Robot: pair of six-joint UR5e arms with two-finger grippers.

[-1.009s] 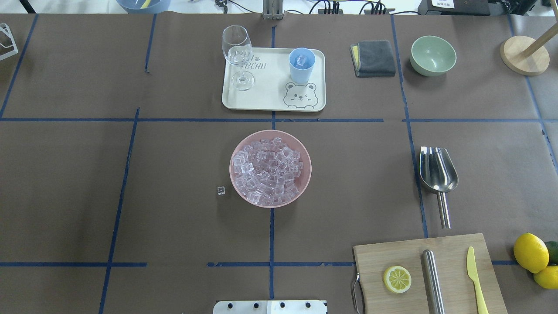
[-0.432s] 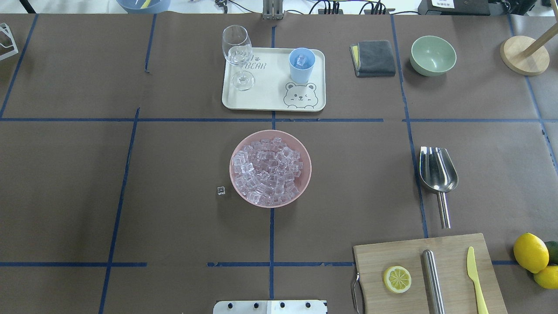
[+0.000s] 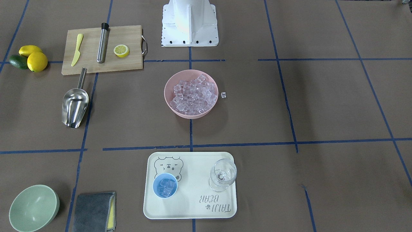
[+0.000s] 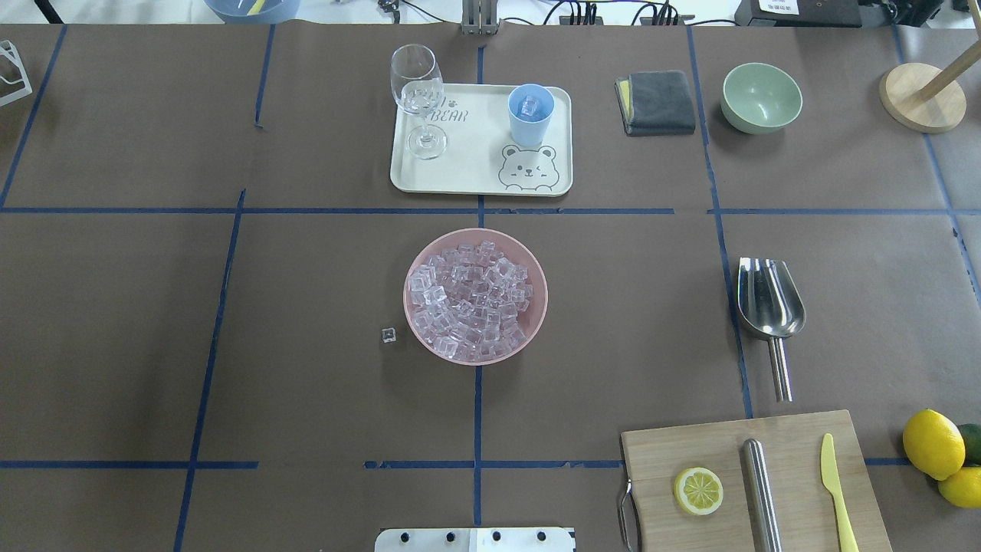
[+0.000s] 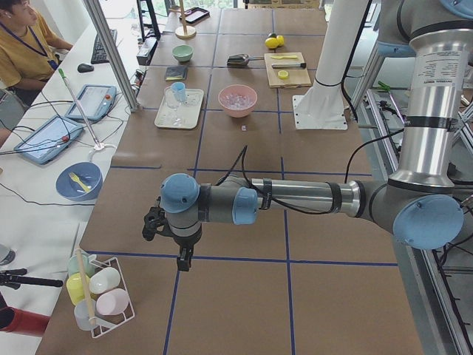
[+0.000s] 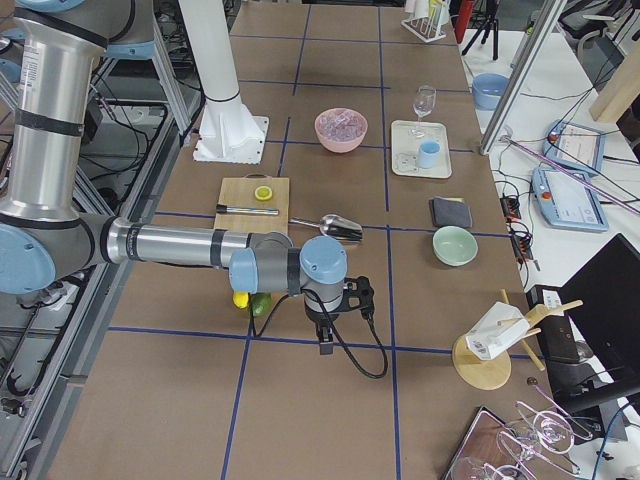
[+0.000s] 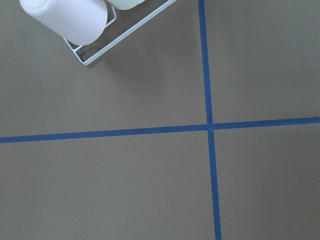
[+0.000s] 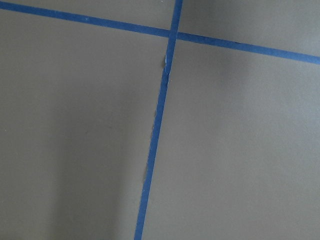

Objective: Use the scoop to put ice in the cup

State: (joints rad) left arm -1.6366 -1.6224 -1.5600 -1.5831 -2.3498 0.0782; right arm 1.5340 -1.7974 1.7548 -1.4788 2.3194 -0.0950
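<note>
Clear ice cubes (image 4: 471, 303) fill a pink bowl (image 4: 536, 295) at the table's middle. One loose cube (image 4: 388, 334) lies on the table left of it. The light-blue cup (image 4: 530, 115) stands on a cream tray (image 4: 460, 172) and holds a few cubes. The steel scoop (image 4: 769, 307) lies empty on the table to the right, handle toward the robot. My left gripper (image 5: 181, 259) hangs over the table's far left end, and my right gripper (image 6: 325, 340) over the far right end. Both show only in side views, so I cannot tell if they are open or shut.
A wine glass (image 4: 418, 100) stands on the tray. A grey cloth (image 4: 655, 101) and a green bowl (image 4: 761, 97) sit at the back right. A cutting board (image 4: 751, 483) holds a lemon half, a steel cylinder and a yellow knife. A cup rack (image 5: 100, 292) stands near my left gripper.
</note>
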